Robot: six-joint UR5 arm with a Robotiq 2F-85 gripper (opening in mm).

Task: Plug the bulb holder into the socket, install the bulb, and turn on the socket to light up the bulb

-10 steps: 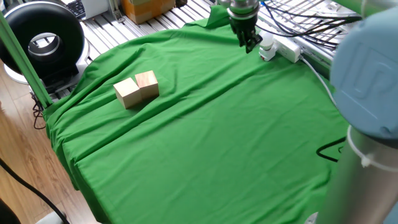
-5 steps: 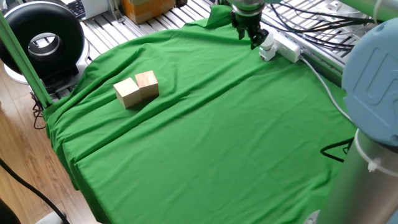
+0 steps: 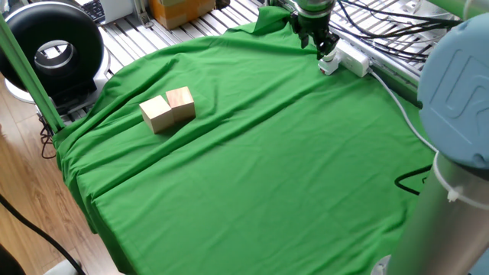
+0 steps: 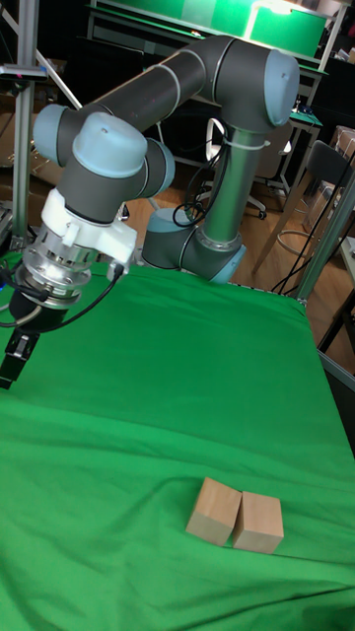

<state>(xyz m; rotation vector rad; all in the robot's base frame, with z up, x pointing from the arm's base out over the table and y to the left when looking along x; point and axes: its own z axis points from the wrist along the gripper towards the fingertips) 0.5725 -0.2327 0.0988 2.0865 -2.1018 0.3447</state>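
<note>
We see one grey robot arm (image 4: 212,89) reaching across a table draped in green cloth (image 3: 260,168). In the tall fixed view its base column stands at the far edge, the upper arm runs back toward the left, and the wrist bends down so the gripper (image 4: 15,360) hangs at the nine o'clock edge of the picture, partly cut off. In the fixed view the gripper (image 3: 316,38) sits at one o'clock, pointing down, its dark fingers (image 3: 324,38) just above a small white piece, apparently the bulb holder (image 3: 328,64), at the near end of the socket (image 3: 353,59). The fingers are parted; we cannot tell whether they touch anything. The socket, a long white power strip, lies on the cloth's far right edge, with a white cable (image 3: 397,103) running toward four o'clock.

Two wooden blocks (image 3: 168,109) rest side by side, touching, at nine o'clock on the cloth.

Beyond the table, a black ring-shaped device (image 3: 50,47) stands at ten o'clock on a wooden floor (image 3: 23,221). Black cables (image 3: 382,23) lie on metal rails behind the socket.
</note>
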